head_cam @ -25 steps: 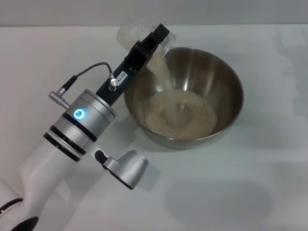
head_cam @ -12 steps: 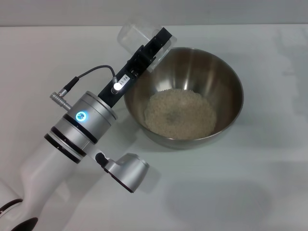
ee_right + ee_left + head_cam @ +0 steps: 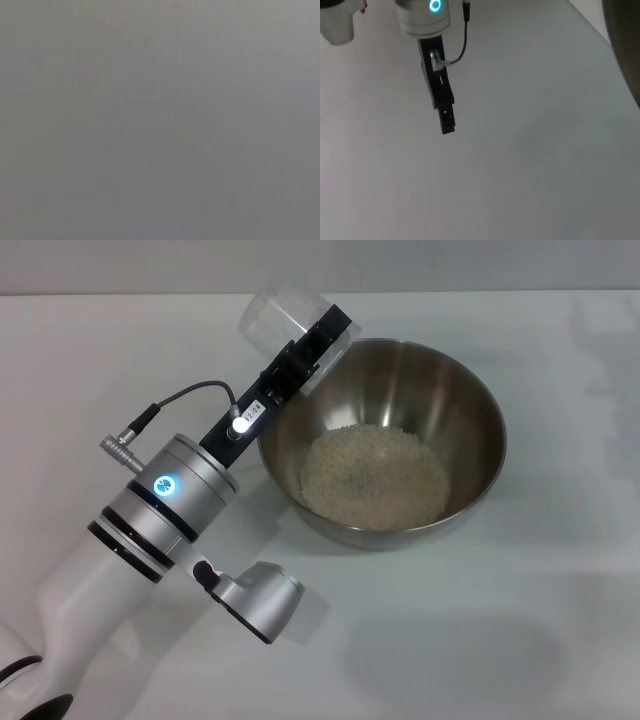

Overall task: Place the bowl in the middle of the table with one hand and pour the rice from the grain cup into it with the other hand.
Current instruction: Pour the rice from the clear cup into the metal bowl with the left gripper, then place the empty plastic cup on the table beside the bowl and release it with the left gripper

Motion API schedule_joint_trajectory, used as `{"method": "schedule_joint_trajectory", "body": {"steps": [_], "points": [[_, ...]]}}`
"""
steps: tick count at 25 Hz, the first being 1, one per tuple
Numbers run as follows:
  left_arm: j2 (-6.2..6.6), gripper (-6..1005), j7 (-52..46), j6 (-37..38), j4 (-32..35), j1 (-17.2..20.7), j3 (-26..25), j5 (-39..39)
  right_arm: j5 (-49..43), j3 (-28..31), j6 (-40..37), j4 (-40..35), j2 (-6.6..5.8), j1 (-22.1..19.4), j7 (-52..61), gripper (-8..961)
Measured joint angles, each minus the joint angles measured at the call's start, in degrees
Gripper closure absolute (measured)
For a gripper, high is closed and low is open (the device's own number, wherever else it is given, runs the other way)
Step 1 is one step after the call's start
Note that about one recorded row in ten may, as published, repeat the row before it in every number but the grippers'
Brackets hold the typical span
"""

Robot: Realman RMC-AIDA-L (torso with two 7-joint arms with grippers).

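The left black two-finger gripper (image 3: 318, 338) is clamped on the small clear plastic grain cup (image 3: 283, 328), tipped above the far-left rim of the large round stainless steel bowl (image 3: 462, 390). One second ago a stream of grains was falling; now it has stopped and the cup looks empty. The off-white rice (image 3: 374, 476) lies as a heap in the bowl, which stands toward the far edge of the plain white table (image 3: 560, 620). The pouring seems finished. The right gripper is empty.
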Motion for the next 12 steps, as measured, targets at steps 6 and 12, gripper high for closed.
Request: {"method": "schedule_joint_trajectory", "body": {"steps": [6, 12], "points": [[0.0, 945, -0.24, -0.04, 0.18, -0.11, 1.01, 0.0, 0.0, 0.11, 0.01, 0.0, 0.0, 0.01, -0.09, 260], [0.01, 944, -0.3, -1.51, 0.91, -0.55, 1.84, 0.61, 0.0, 0.19, 0.01, -0.01, 0.0, 0.01, -0.4, 260]]}}
